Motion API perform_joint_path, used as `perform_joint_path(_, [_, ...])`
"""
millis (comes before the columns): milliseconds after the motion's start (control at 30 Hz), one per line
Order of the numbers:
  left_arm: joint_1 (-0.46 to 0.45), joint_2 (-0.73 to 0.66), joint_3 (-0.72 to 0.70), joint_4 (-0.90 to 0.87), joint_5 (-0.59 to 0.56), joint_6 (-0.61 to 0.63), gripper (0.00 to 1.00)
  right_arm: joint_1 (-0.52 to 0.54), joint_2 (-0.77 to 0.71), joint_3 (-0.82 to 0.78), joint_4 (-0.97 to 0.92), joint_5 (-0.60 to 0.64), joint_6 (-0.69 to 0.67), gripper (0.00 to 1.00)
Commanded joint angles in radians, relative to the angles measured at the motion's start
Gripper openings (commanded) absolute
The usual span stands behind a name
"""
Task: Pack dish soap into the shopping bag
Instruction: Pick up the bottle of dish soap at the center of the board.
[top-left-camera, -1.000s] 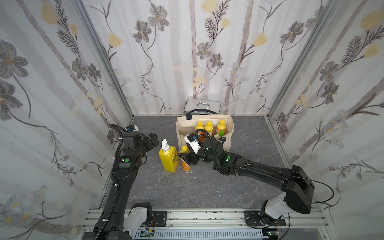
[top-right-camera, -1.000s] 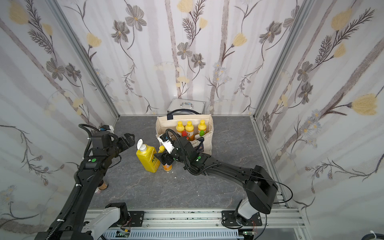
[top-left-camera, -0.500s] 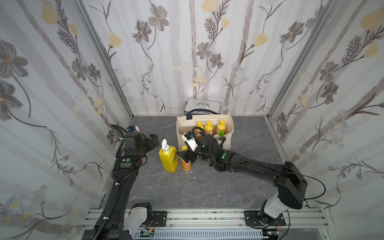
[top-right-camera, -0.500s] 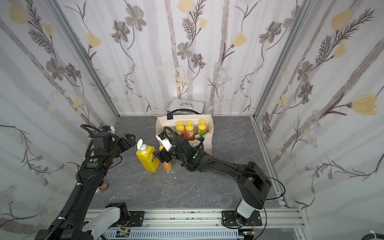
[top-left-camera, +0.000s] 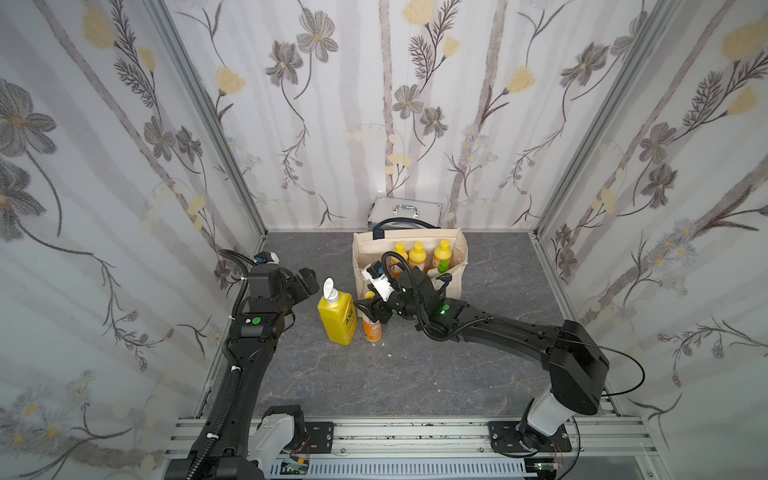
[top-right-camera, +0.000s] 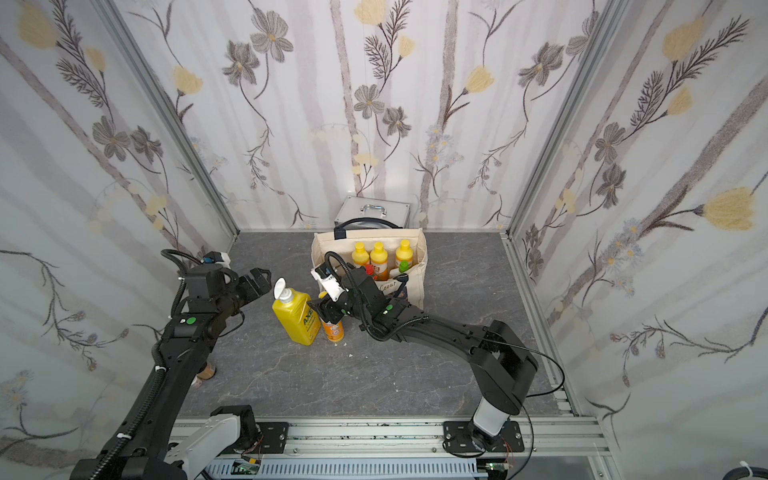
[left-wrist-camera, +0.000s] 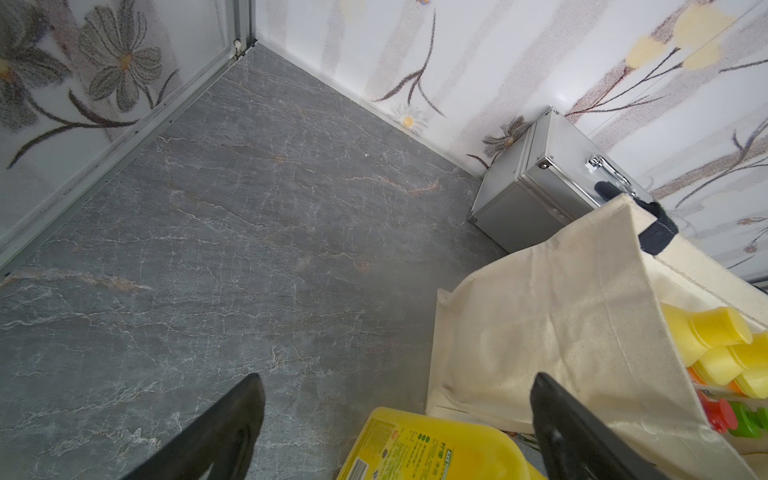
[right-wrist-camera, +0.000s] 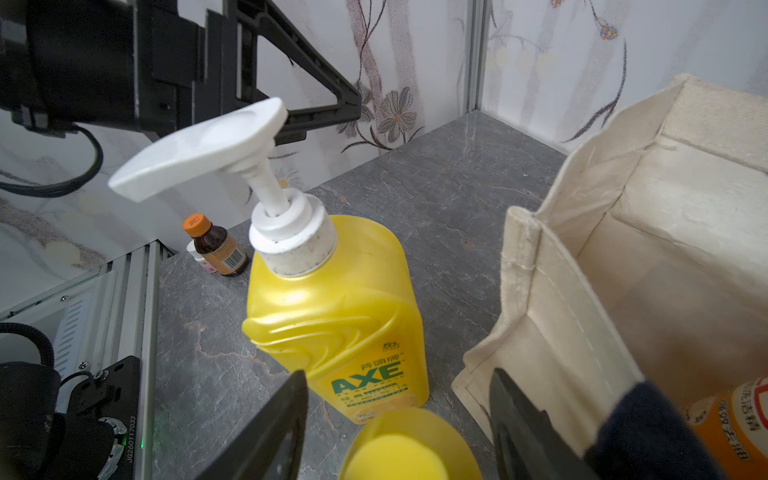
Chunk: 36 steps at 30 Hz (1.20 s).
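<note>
Grey veined stone forms the counter, boxed in by floral-papered walls. Close to its left edge, toward the near-left corner, a small brown bottle with an orange cap stands upright. Farther in, left of the middle, the big yellow pump bottle stands upright with its white pump head on top. The left gripper hangs just beside it on the left-edge side, fingers wide apart and holding nothing. Just beside the pump bottle on its other side stands a slim orange bottle with a yellow cap. The right gripper is down over that cap, its fingers apart, one on either side; a sliver of counter shows between one finger and the bottle. Behind them the shopping bag stands open, holding three yellow-capped orange bottles upright in a row along its far wall. A green cap and a red cap show in front of them. A silver case sits behind the bag against the far edge.
</note>
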Motion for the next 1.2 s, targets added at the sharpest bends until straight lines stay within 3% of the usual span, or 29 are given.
perform_joint_path(0, [0.001,-0.001,-0.001,0.028,0.003,0.003,1.00,0.000,0.008,0.012,0.010,0.006,-0.007,0.63])
perform_joint_path(433, [0.001,-0.005,-0.005,0.038,0.009,-0.002,1.00,-0.001,0.013,0.022,-0.015,0.023,-0.025,0.53])
perform_joint_path(1167, [0.001,-0.012,-0.010,0.039,0.005,-0.001,1.00,0.013,0.013,0.062,-0.084,0.100,-0.077,0.21])
